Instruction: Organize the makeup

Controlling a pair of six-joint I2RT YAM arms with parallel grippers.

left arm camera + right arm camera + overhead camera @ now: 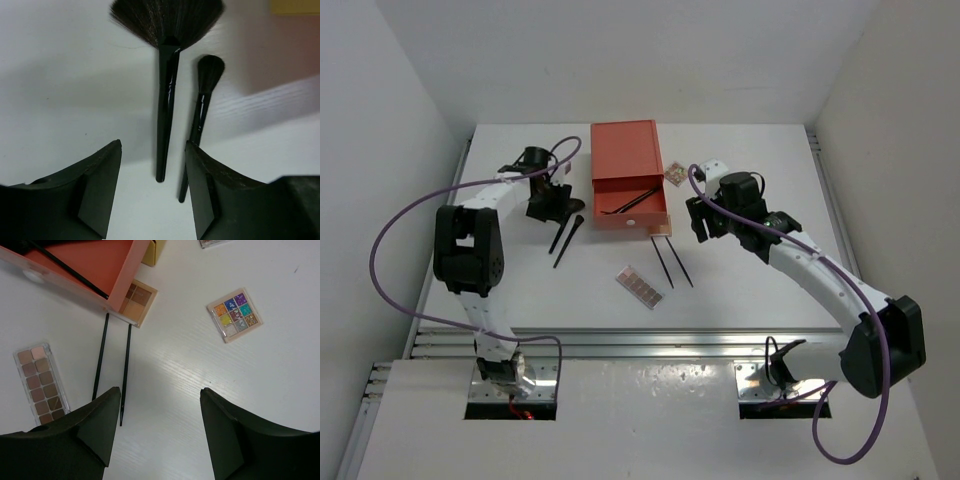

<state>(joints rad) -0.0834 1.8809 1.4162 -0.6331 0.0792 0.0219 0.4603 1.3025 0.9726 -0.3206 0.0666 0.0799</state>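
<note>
Left of drawer [628, 165], my left gripper [152, 150] straddles a brush [165, 110], jaws wide for pinching; right gripper [160, 392] wide, empty.

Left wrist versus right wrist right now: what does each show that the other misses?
Only left wrist: fan brush, round brush, left gripper. Only right wrist: long palette, two pencils, square palette, colourful palette, drawer's inside, right gripper. Both: white table, and open jaws holding nothing.
</note>
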